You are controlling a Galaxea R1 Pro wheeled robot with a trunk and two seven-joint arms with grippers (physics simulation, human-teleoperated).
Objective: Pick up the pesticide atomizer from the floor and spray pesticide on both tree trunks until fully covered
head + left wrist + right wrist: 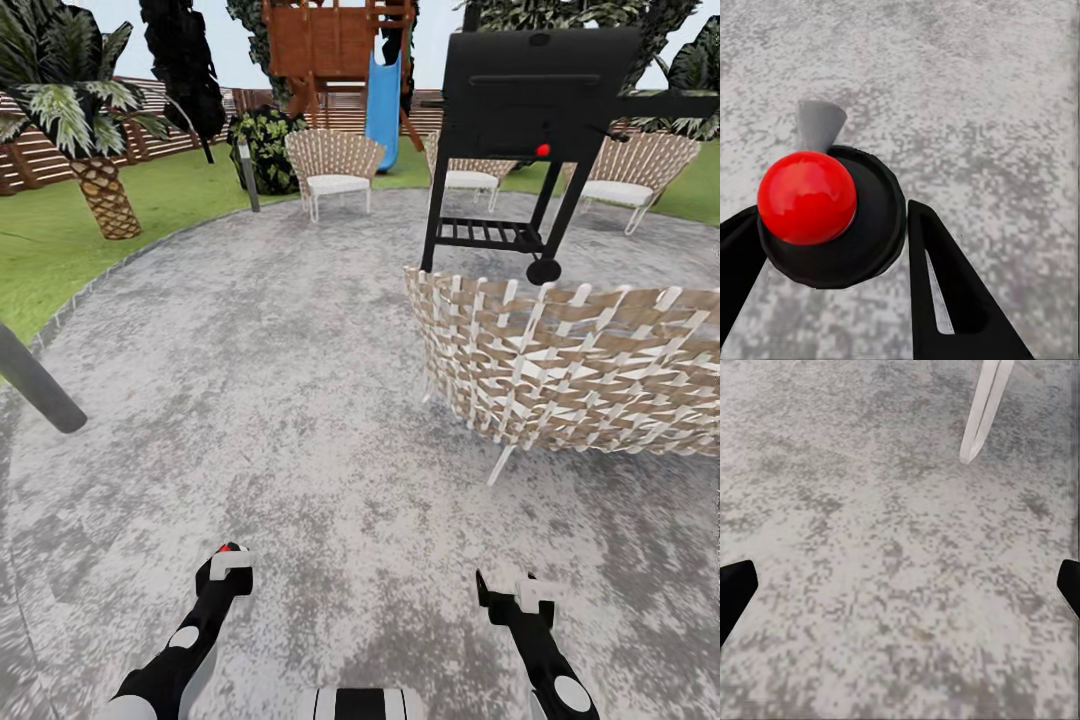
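Atomizer (825,214), red-capped, gripped between left gripper (228,562) fingers, near, low over grey paving (300,400) | right gripper (505,592) spread, empty | pickup done; spraying both trees left; wicker chair (570,360) right; palm (100,190) far left

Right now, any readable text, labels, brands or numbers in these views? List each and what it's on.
None readable.
Black barbecue grill: red knob, no lettering.
Red ball and black round cap between the left tool fingers: plain.
Woven wicker chair, blue slide, grey speckled paving: unmarked.
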